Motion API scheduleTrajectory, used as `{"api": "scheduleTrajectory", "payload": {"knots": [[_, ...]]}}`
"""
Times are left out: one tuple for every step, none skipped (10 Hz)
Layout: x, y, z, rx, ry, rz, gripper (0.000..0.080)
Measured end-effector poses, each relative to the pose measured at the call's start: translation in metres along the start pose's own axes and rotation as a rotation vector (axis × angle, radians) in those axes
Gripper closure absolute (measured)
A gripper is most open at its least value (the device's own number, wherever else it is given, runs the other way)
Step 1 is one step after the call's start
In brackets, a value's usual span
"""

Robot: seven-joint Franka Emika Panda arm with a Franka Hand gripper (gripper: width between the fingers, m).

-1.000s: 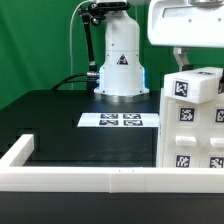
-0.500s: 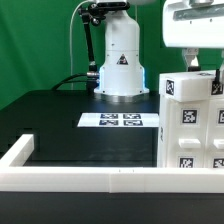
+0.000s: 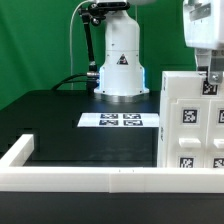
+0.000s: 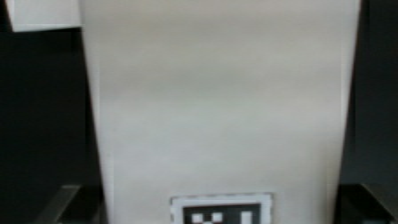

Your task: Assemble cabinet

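One piece in play: the white plastic box-shaped cabinet body (image 3: 193, 125) with square black-and-white tags on its faces, standing upright at the exterior view's right, against the low white border rail (image 3: 90, 180).
Gripper: the two-finger gripper (image 3: 210, 75) hangs at the top right edge of the exterior view, right at the body's upper edge; it is mostly cut off by the frame, but the jaws stand well open, most likely closed on the body.
Wrist view: a tall white panel (image 4: 214, 110) fills the picture, a tag (image 4: 221, 213) at one end; dark finger shapes show at the corners, too blurred to read.
Also on the table: the flat marker board (image 3: 120, 121) with its tags reaches right up to the body's left edge in the exterior view.
Risk, tipping: a sideways push high on the upright body could topple it.
Risk, slip: a partial grip on the smooth plastic edge could let it twist.
Risk, snagging: the rail just beside the body could catch a dragged corner.
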State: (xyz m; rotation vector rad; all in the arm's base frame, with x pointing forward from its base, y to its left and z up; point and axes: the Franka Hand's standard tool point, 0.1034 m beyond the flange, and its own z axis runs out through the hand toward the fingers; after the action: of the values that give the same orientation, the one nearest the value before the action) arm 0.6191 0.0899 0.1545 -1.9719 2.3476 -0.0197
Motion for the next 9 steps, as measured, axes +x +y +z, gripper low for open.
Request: {"api": "scheduleTrajectory", "payload": {"knots": [[0.0001,0.0002,-0.0005,0.000,0.002,0.075,0.0239],[0.0006,0.0007,-0.0012,-0.005,-0.003,0.126,0.0239],[0.0005,0.0006,-0.0017,-0.006,-0.010,0.148,0.0239],[-0.0026,0.0009,-0.0016,-0.008,-0.026,0.177,0.0232],[-0.0047,0.0021,0.0002,-0.011,-0.030,0.132,0.0068],[-0.0054,0.0022,0.0003,-0.012,-0.035,0.137,0.0068],[-0.0056,0.0024,0.0005,-0.012,-0.035,0.135,0.0012],[-0.0058,0.0025,0.0008,-0.013,-0.035,0.134,0.0003],[-0.0060,0.0026,0.0009,-0.013,-0.035,0.133,0.0003]]}}
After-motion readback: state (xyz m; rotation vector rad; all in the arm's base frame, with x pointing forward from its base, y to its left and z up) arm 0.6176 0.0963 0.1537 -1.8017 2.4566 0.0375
